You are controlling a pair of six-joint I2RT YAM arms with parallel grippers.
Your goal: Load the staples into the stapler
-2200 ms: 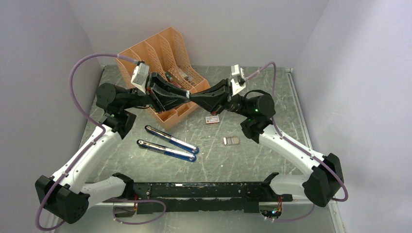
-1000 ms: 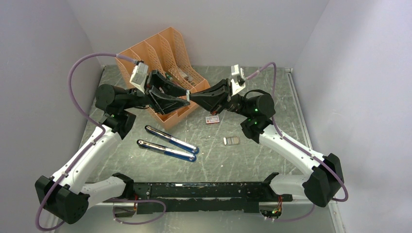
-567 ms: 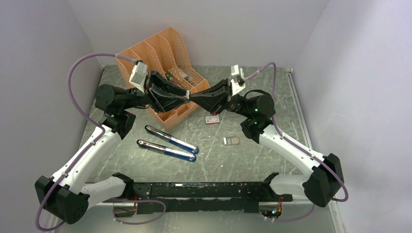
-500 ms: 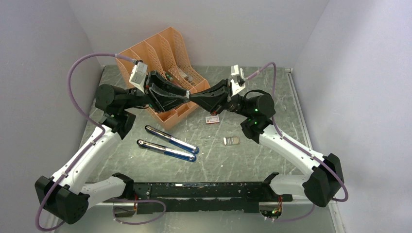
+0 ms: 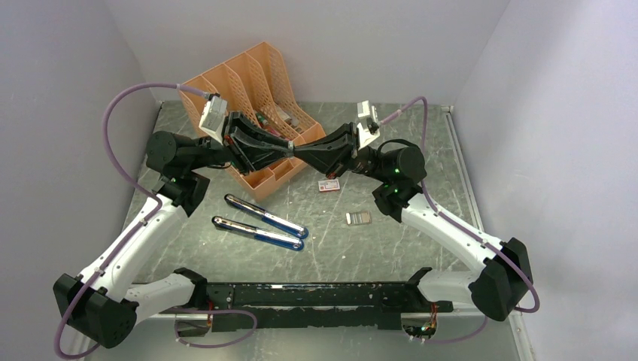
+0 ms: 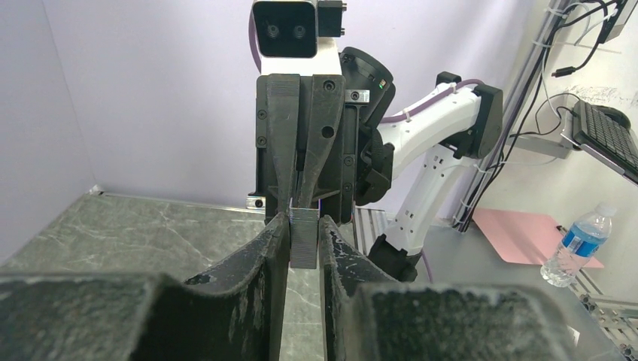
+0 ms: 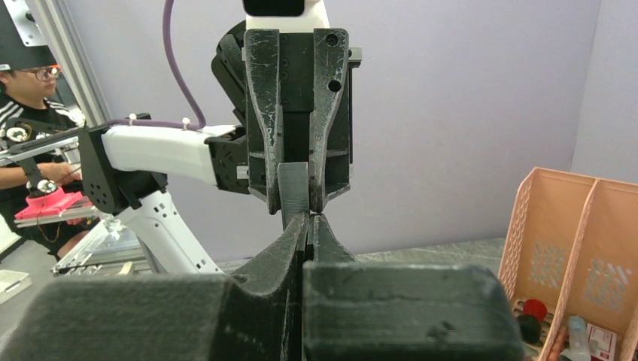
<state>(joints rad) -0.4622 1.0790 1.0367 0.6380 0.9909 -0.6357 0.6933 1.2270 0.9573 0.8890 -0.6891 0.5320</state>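
A grey strip of staples (image 6: 305,241) is held in the air between both grippers, which meet tip to tip over the orange file rack. My left gripper (image 6: 305,222) is closed on the strip's two sides. My right gripper (image 7: 309,218) is shut and pinches the strip's far end (image 7: 293,188). In the top view the two grippers, left (image 5: 286,146) and right (image 5: 298,150), touch noses. A silvery-grey block of staples (image 5: 358,218) lies on the table at the right. The blue-and-silver stapler (image 5: 265,214) lies opened out in two long arms in the middle.
An orange mesh file rack (image 5: 248,90) holding small items stands at the back left, right under the grippers. A little white-and-red box (image 5: 328,185) lies on the table beside it. A black rail (image 5: 316,297) runs along the near edge.
One second ago my left gripper's fingers were a little further apart; they have closed in on the strip. The right arm and the things on the table have not moved.
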